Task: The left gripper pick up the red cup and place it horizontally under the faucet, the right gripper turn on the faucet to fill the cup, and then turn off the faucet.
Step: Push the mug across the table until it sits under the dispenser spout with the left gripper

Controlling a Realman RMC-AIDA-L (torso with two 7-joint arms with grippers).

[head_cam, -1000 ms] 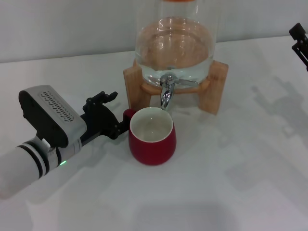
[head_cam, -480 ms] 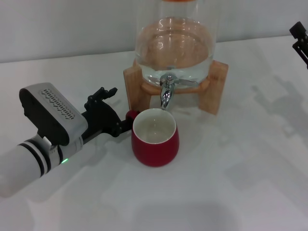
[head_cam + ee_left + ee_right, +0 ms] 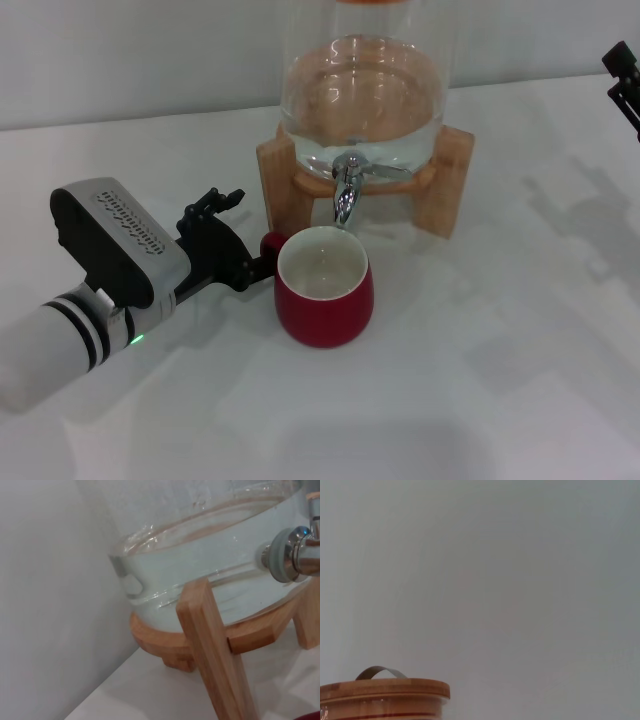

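red cup (image 3: 323, 300) upright under faucet (image 3: 346, 190)

One red cup (image 3: 323, 295). One glass dispenser (image 3: 362, 90), holding water, on one wooden stand (image 3: 445, 180) with one chrome faucet (image 3: 347, 190). One wooden lid (image 3: 382, 690) with one metal handle (image 3: 380, 671). Two end effectors: left end effector (image 3: 235, 245), right end effector (image 3: 622, 75). One white tabletop (image 3: 500, 350).
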